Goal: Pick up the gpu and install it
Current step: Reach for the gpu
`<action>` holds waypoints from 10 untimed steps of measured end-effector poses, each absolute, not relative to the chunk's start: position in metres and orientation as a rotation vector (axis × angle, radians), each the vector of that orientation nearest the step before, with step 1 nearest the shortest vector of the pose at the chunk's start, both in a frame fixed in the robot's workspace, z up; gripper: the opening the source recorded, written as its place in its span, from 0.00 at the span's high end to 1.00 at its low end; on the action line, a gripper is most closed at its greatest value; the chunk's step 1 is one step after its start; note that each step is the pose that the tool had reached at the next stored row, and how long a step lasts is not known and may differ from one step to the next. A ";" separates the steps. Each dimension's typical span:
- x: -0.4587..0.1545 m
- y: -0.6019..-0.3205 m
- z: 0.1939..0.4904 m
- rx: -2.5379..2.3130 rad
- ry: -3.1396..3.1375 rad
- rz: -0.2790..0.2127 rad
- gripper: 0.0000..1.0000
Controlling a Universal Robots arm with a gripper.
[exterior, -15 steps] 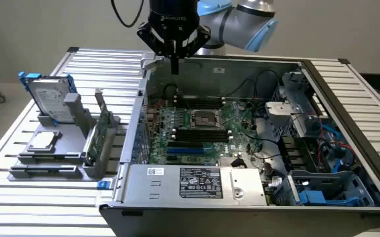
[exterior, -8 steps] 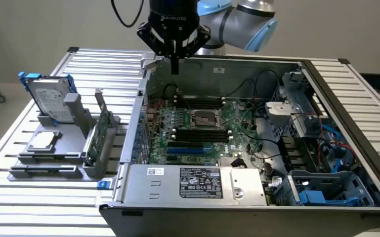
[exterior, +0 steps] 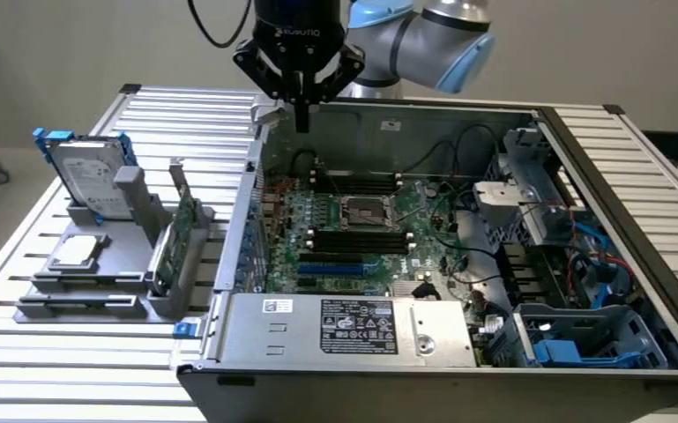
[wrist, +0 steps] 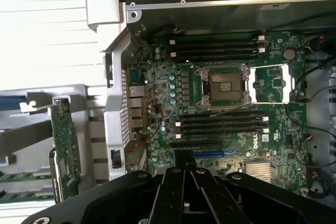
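The gpu point(exterior: 181, 236) stands on edge in a grey holder point(exterior: 80, 304) on the table, at the exterior view's left of the open computer case. I see its green board and silver end bracket. In the wrist view the gpu point(wrist: 65, 145) appears as a green card beside the case wall. My gripper point(exterior: 302, 122) hangs above the far corner of the case, well away from the gpu, with its black fingers point(wrist: 176, 182) shut together and nothing held. Below it lies the motherboard point(wrist: 220, 103).
A silver hard drive in a blue frame point(exterior: 85, 172) and a small square chip point(exterior: 77, 251) also sit in the holder. The case point(exterior: 550, 119) holds the motherboard point(exterior: 351, 229), a power supply point(exterior: 339, 328), cables and blue drive bays point(exterior: 580, 339). Slatted tabletop point(exterior: 68, 370) surrounds it.
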State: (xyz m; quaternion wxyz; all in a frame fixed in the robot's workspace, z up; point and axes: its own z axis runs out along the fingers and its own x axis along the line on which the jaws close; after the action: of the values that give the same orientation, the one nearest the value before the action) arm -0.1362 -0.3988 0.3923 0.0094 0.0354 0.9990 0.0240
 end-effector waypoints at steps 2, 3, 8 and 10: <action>-0.145 -0.399 0.392 0.110 3.120 0.075 0.89; -0.150 -0.399 0.392 0.111 3.120 0.075 0.89; -0.172 -0.399 0.391 0.111 3.120 0.075 0.89; -0.181 -0.399 0.391 0.111 3.120 0.075 0.89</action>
State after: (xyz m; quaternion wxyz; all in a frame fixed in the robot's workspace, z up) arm -0.1814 -0.3988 0.3907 0.0094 0.0354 0.9990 0.0240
